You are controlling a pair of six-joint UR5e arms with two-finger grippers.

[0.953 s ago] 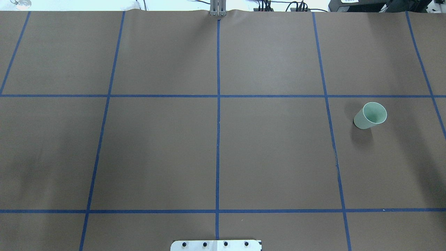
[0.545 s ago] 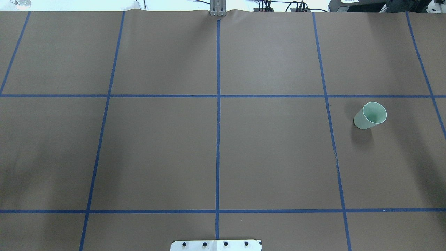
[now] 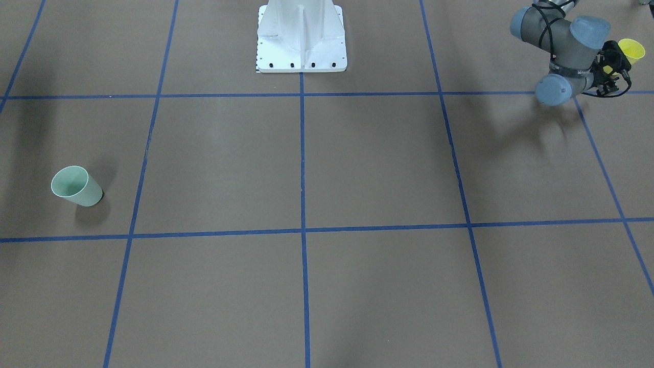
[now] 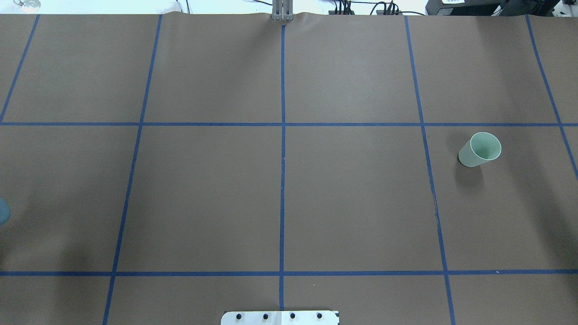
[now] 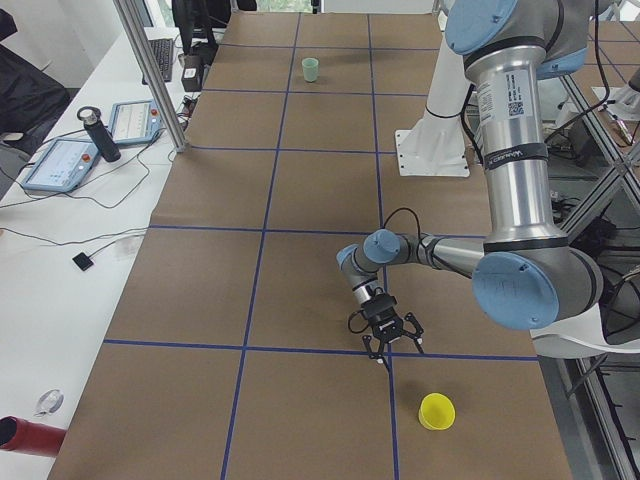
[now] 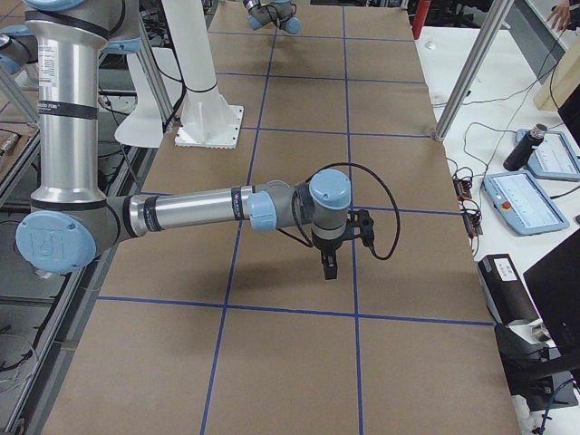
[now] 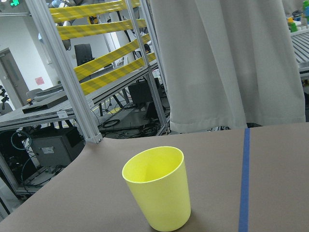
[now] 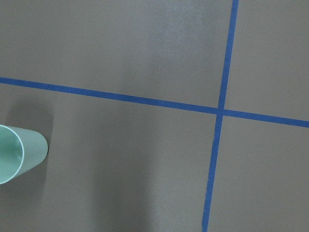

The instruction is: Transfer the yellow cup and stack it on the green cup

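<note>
Front-facing: left fingers (image 3: 615, 69) sit low over the counter (image 3: 357, 153), right next to the yellow cup (image 3: 632, 49). The cup is just past the tips, and I can't judge contact from here. The green cup (image 3: 76, 186) is at the opposite end, well apart from them, upright and empty.

Overhead: only the green cup shows, plus a blue-grey sliver of the left arm (image 4: 2, 212) at the edge. No fingers and no yellow cup are in frame.

Exterior left: left fingers are spread wide with nothing between them. The yellow cup stands mouth up, near the tips but off to one side, with a clear gap. The green cup is far down the counter.

Exterior right: right fingers (image 6: 328, 267) point down, well above the counter and mid-table. This is the only view of them, so I can't tell whether they're spread or closed. Nothing visible hangs from them.

Left wrist: the yellow cup is dead ahead of the fingers, upright and close. The fingers themselves are out of frame.

Right wrist: looking down, the green cup is cut by the lower-left edge, so it's off to the side of the right fingers, not under them.

Status: nothing done yet, this looks like pre-grasp. Left to do: close on the yellow cup, lift, get it across (probably a handover to the right arm), and seat it in the green cup.
</note>
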